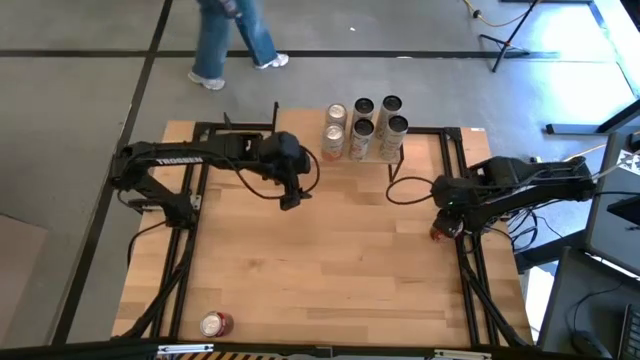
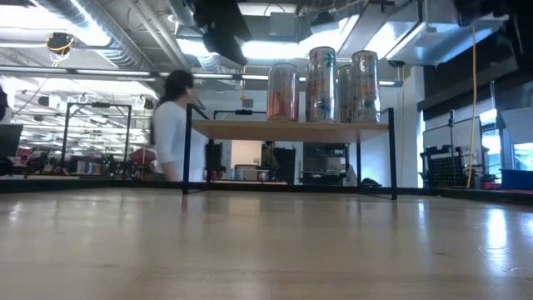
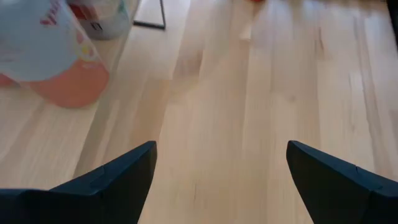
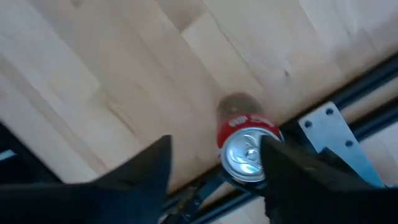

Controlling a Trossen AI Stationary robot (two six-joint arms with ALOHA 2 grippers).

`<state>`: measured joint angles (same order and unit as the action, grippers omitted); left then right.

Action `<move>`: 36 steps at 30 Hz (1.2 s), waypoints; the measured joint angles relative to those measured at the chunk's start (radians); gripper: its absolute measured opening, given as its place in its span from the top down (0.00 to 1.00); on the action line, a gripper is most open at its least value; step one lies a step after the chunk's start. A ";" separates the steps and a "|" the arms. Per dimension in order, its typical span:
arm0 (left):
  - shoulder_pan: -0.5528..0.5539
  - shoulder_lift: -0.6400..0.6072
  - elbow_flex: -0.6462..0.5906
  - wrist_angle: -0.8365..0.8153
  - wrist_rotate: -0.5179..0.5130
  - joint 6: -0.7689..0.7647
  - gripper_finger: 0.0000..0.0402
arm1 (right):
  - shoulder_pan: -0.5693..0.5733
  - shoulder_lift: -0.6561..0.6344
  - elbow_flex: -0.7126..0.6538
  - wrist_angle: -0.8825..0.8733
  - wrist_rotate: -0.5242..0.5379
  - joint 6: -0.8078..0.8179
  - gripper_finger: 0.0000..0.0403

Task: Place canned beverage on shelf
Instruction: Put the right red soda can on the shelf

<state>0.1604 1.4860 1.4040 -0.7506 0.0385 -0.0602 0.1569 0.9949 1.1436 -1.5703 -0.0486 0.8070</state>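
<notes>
The shelf [image 2: 291, 129] stands at the table's far edge with several upright cans [image 1: 362, 128] on its top board. A red can [image 4: 247, 149] stands upright on the table near the right edge, beside the black frame rail. My right gripper [image 4: 214, 143] hangs over it, pointing down and open, with the can's top just inside one finger. My left gripper [image 1: 290, 200] is open above the table, left of the shelf. In the left wrist view a pink and white can [image 3: 56, 56] shows beyond it. Another red can [image 1: 215, 323] stands upright at the near left corner. My right gripper has one finger [image 4: 292, 168] overlapping the rim [image 4: 264, 146] of the red can's top as seen from above. I cannot tell whether it touches. The other finger stands well clear of the can.
Black frame rails [image 1: 465, 270] run along the table's left and right sides. A person [image 1: 235, 40] walks on the floor beyond the far edge. Bare tabletop [image 1: 330, 260] lies between the two arms.
</notes>
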 joint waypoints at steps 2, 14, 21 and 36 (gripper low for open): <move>0.000 -0.020 -0.021 0.018 -0.006 -0.018 0.14 | 0.000 0.005 -0.039 -0.001 0.001 -0.001 0.30; 0.000 -0.034 -0.035 0.062 -0.022 -0.038 0.14 | 0.000 0.011 -0.251 0.008 -0.032 -0.053 0.02; 0.001 -0.034 -0.035 0.067 -0.023 -0.035 0.14 | 0.000 0.035 -0.302 0.072 -0.038 -0.109 0.08; 0.001 -0.034 -0.035 0.063 -0.022 -0.069 0.14 | 0.000 0.287 -0.304 0.036 -0.059 -0.329 0.30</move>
<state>0.1612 1.4517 1.3693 -0.6880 0.0162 -0.1291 0.1566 1.2821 0.8394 -1.5342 -0.1080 0.4780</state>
